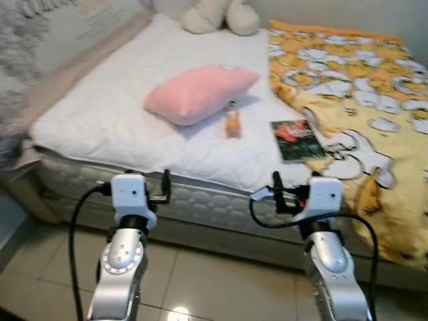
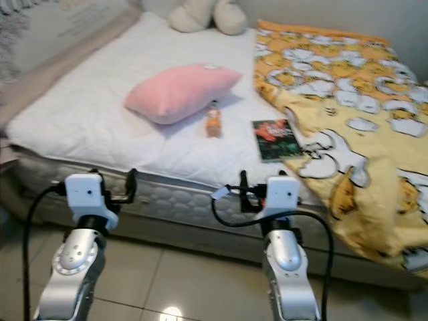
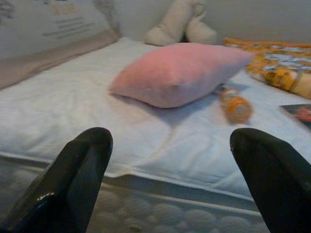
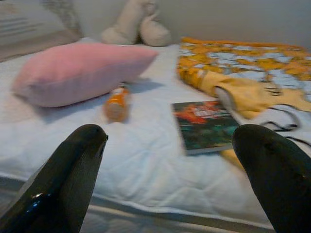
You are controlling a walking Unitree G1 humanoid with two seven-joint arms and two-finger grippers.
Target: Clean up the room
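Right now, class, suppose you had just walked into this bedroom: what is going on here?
A humanoid robot stands at the side of a bed with a white quilted mattress cover, both arms raised toward it. The left gripper and the right gripper are open and hold nothing. On the bed lie a soft pink pillow, a small orange bottle on its side, a dark book with a red cover picture and a rumpled yellow patterned blanket. Nothing is being handled yet.
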